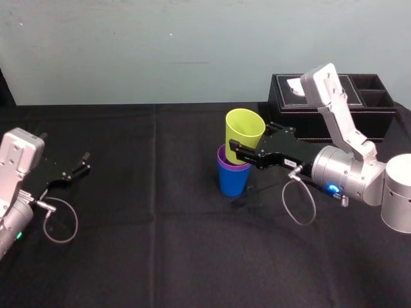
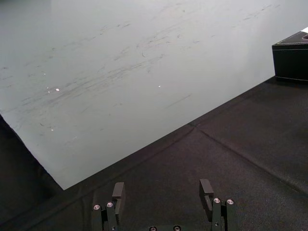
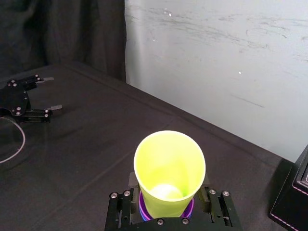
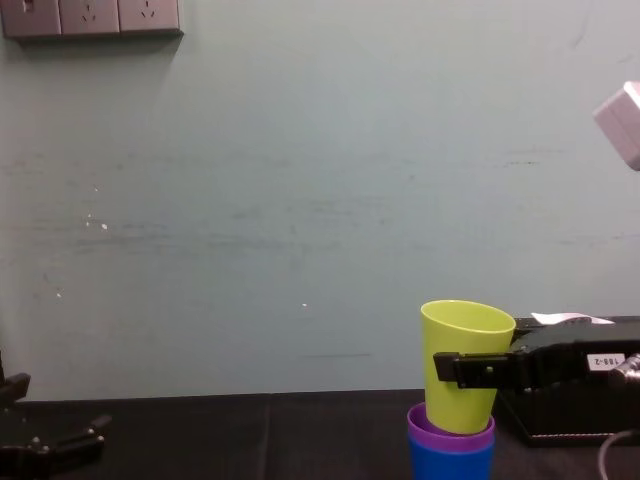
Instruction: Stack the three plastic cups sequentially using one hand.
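A black cloth is spread over the table, and a black tissue box is set at its far right, against the pale wall. The three cups are found together just in front of the tissue box and a little to its left. The blue cup is stood upright on the cloth, the purple cup is nested inside it so that little more than its rim is seen, and the yellow-green cup is seated in the purple one, tipped slightly toward the tissue box.

The right gripper is reached across in front of the tissue box to this stack. Its jaws are clamped on the lower half of the yellow-green cup, one finger being pressed to each side, just above the purple rim. From the chest view the same finger is seen crossing the yellow-green wall level.

The left gripper is held well apart from the tissue box, far to its left, low over the cloth. Its jaws are spread wide with nothing between them, as is shown by the left wrist view, where bare cloth is seen between the two fingers.
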